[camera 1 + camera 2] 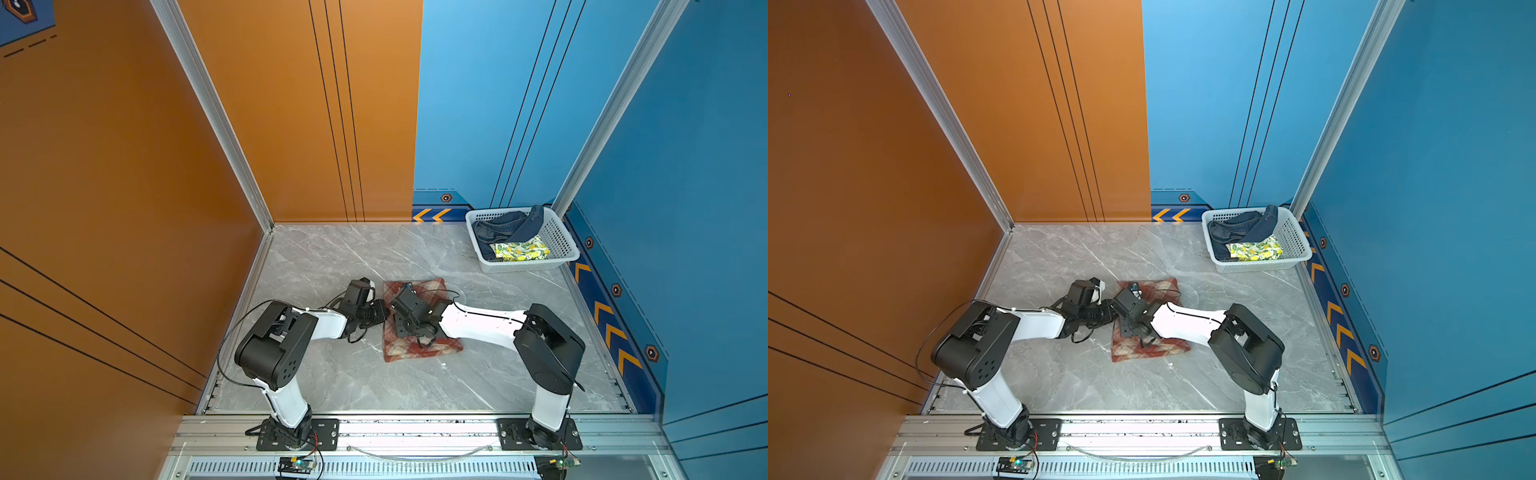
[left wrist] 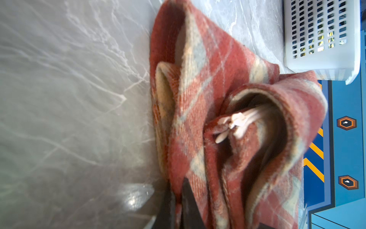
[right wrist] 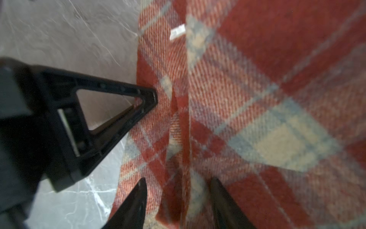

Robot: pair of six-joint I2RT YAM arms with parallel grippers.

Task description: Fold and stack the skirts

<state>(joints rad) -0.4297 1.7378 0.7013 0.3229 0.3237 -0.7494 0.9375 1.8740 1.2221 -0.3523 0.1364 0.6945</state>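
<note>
Plaid skirt (image 1: 415, 351), fuzzy woven cloth folded into a thick rectangle, lies centre of the marble-look table (image 1: 332, 266), long axis roughly toward the back wall. Left gripper (image 3: 151, 98) pinches its edge, jaws closed; right gripper (image 3: 178, 179) sits over it, jaws apart.

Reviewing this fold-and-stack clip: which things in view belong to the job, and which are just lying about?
Belongs to the job: red-and-cream plaid cloth skirt; dark blue denim skirt; white cloth skirt printed with yellow lemons.
Just there: white perforated plastic basket, holding the denim and lemon skirts; grey marble-patterned tabletop, under the plaid one.
</note>
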